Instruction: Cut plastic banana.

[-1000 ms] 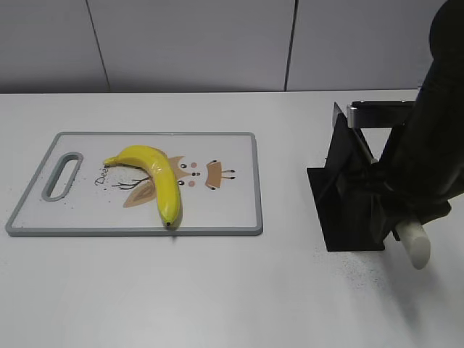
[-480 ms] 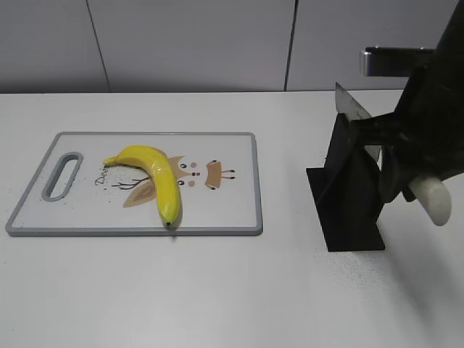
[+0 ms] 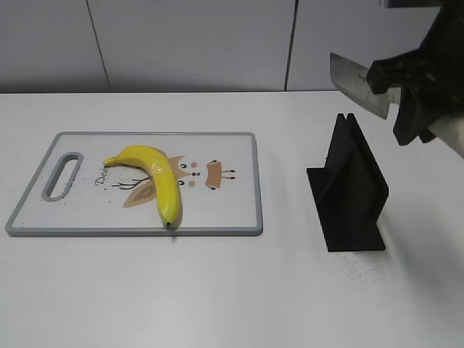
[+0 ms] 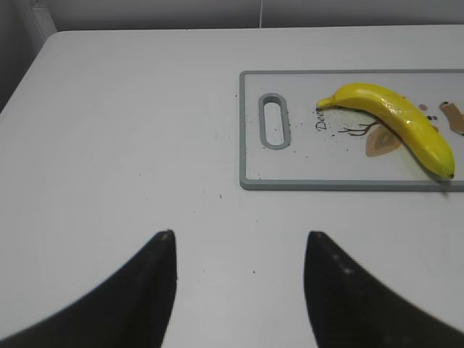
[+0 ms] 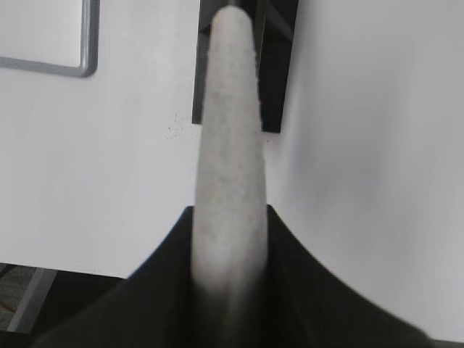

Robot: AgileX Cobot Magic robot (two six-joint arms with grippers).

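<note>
The yellow plastic banana (image 3: pixel 154 177) lies on a white cutting board (image 3: pixel 232 210) with a grey rim at the left of the table. It also shows in the left wrist view (image 4: pixel 397 123). My right gripper (image 3: pixel 413 101) is shut on a knife's white handle (image 5: pixel 230 152) and holds the knife high above the black knife stand (image 3: pixel 349 190). The silver blade (image 3: pixel 355 83) points left. My left gripper (image 4: pixel 239 243) is open and empty over bare table, short of the board's handle slot (image 4: pixel 274 121).
The black knife stand stands right of the board and shows below the handle in the right wrist view (image 5: pixel 279 65). A corner of the board (image 5: pixel 69 43) shows at that view's top left. A grey wall runs behind the table.
My right gripper has lifted the knife up out of the black stand and well above it. The banana, the board and the left gripper have not moved.
</note>
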